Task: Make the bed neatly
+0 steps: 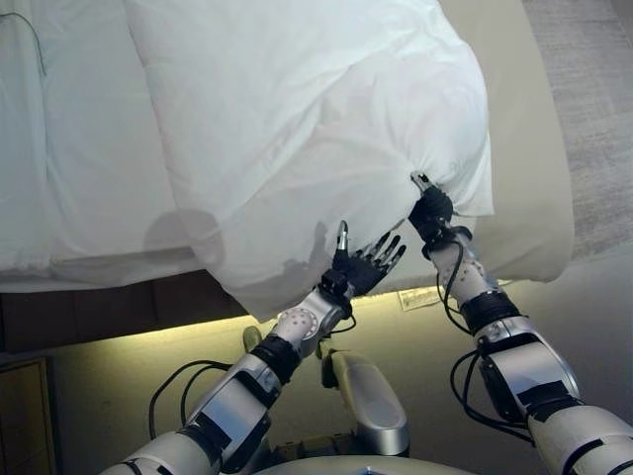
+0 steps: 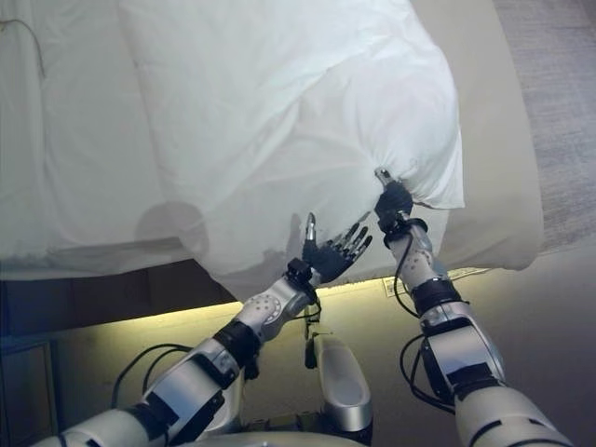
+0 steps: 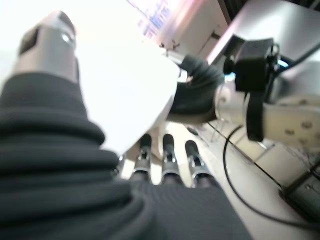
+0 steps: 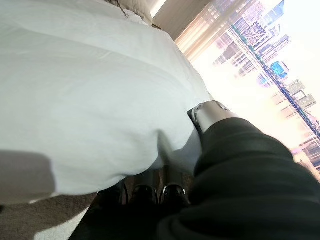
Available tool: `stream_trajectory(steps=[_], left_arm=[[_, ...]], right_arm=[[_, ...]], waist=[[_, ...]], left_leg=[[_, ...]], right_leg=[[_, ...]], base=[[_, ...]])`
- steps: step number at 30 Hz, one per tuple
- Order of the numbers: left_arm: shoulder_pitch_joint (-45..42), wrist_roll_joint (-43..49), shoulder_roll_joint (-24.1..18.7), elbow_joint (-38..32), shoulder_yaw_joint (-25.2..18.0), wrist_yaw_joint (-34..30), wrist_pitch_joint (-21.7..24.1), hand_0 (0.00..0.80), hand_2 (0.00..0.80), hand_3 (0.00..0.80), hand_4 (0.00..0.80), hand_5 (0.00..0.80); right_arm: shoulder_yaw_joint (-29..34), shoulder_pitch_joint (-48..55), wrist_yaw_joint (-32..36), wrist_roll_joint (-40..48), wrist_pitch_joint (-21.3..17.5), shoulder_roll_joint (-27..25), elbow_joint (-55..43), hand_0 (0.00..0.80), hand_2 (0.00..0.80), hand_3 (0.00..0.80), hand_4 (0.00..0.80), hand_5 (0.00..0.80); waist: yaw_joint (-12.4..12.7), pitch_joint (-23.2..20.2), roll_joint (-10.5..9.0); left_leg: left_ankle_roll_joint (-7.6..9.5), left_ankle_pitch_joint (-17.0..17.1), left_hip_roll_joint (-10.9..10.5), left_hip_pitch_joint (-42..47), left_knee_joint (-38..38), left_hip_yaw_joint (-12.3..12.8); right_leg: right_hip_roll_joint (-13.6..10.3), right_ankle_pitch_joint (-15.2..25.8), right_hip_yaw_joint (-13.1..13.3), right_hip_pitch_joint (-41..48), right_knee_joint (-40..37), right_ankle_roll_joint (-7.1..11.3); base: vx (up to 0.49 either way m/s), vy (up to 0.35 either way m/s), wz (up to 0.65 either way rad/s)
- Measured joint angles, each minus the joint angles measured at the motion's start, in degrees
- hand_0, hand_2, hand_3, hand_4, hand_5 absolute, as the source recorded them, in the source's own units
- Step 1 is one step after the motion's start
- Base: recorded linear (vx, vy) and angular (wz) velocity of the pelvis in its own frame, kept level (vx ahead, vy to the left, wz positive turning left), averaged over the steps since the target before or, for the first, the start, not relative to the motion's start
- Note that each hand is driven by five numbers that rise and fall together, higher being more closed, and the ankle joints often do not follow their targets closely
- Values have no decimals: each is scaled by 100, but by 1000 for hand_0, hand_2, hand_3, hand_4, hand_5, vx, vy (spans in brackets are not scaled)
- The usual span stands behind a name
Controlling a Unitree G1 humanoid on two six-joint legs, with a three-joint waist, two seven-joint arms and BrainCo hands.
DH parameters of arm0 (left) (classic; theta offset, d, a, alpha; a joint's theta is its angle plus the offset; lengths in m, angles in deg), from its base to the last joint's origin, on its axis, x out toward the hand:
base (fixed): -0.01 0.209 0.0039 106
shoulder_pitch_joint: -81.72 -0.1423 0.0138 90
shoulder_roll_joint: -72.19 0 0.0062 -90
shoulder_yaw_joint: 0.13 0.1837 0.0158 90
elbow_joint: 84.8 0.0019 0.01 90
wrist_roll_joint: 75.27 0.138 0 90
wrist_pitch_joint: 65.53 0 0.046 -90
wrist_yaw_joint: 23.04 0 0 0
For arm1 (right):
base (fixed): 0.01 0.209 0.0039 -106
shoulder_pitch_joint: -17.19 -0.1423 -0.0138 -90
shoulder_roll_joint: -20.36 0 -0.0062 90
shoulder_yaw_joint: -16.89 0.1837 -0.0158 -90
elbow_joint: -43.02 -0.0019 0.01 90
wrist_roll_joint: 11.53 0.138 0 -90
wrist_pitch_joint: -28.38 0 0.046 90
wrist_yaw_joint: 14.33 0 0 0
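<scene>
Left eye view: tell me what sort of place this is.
Probably a bedroom, perhaps a hotel room. A bed with a white duvet fills the view, a light strip glows beneath its frame, and carpet lies beyond it.

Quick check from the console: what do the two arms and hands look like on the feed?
Both arms are silver-grey shells with black joint bands and black cables looping beside them. The left hand has a dark palm, silver fingers with dark tips and a separate thumb. The right hand shows a dark ribbed cover over its back and wrist, with a silver thumb.
</scene>
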Motion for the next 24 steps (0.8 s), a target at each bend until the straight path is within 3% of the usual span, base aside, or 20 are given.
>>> stream_trajectory(steps=[10, 16, 24], left_arm=[[13, 0, 76, -72, -225, -66, 606, 0, 0, 0, 0, 0], [21, 0, 285, -68, -267, 266, 1095, 0, 0, 0, 0, 0], [-17, 0, 331, 144, -426, 708, 1195, 0, 0, 0, 0, 0]], right_arm=[[0, 0, 10, -2, 112, 0, -1, 800, 800, 800, 800, 800], [0, 11, 12, 0, 114, 4, 12, 800, 800, 800, 800, 800], [-1, 114, 13, 13, 95, 81, 19, 800, 800, 800, 800, 800]], waist=[[-36, -7, -1], [7, -22, -1], [74, -138, -7]], left_leg=[[0, -1, 2, 17, 25, -11], [-6, -5, 10, -68, 67, -86], [-28, -18, 17, -273, 156, -235]], right_leg=[[-1, 7, -6, 38, 1, 9], [-1, 6, -81, 30, 0, 7], [0, 2, -234, -50, -16, 0]], base=[[0, -7, 0], [-11, -49, 5], [-43, -63, 10]])
